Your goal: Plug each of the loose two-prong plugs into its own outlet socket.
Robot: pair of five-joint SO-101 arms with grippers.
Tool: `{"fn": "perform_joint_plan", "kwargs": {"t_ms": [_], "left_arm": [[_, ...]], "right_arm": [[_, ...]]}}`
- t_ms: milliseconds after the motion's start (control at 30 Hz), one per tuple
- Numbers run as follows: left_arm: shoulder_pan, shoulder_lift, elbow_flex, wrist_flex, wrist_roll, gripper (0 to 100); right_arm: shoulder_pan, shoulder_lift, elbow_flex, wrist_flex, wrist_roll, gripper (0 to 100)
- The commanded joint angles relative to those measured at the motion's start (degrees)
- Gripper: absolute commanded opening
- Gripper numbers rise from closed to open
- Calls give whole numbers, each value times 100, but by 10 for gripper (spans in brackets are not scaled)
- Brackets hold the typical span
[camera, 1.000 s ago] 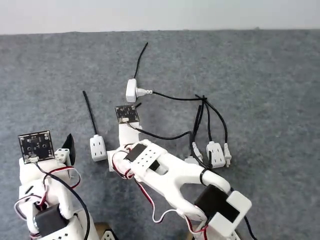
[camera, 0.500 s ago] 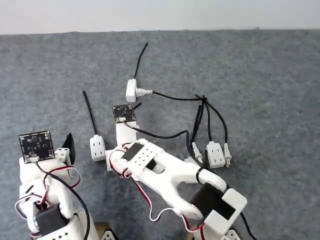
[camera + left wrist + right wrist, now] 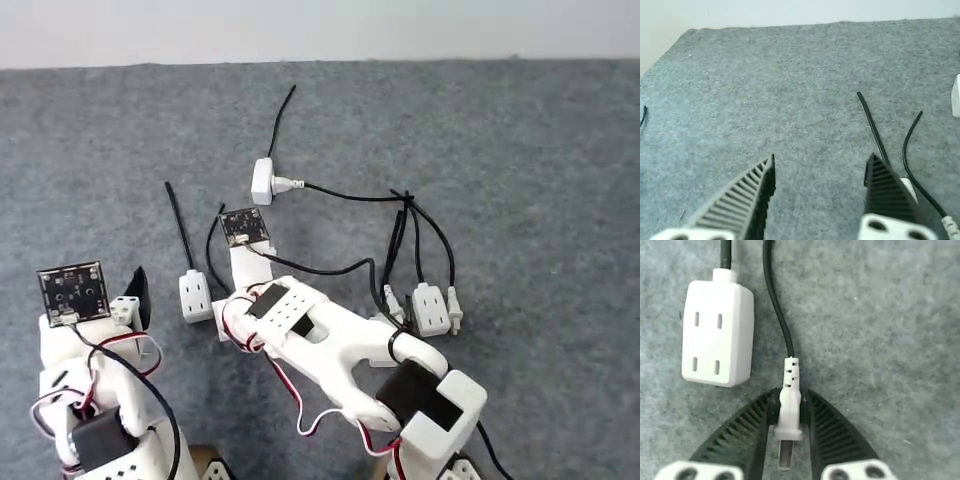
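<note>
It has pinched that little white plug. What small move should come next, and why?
Probably lift the plug a little and swing it toward the white outlet block. The right tool is shut on the plug, but its prongs lie beside the block, not lined up with the empty slots.

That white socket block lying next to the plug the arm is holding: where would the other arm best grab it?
Probably by its two long flat sides, coming down from above. The socket block lies flat, slots facing up, so a grip on the sides leaves them free for the plug in the right gripper. Its cord blocks one short end.
</note>
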Motion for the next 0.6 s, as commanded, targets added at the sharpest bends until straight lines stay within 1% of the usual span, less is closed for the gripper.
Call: {"fn": "perform_joint_plan", "kwargs": {"t_ms": [0, 233, 333, 400, 567], "left_arm": [[-9, 0, -48, -167, 35, 274], [0, 9, -48, -167, 35, 274], [229, -18, 13, -141, 9, 274], [404, -18, 92, -149, -132, 274], [624, -18, 154, -149, -176, 273]], "right_arm": [[-48, -40, -176, -66, 97, 8], [-40, -75, -176, -48, 176, 8], [110, -154, -176, -40, 642, 8], [207, -303, -149, -31, 888, 8], [268, -936, -176, 664, 1240, 8]]}}
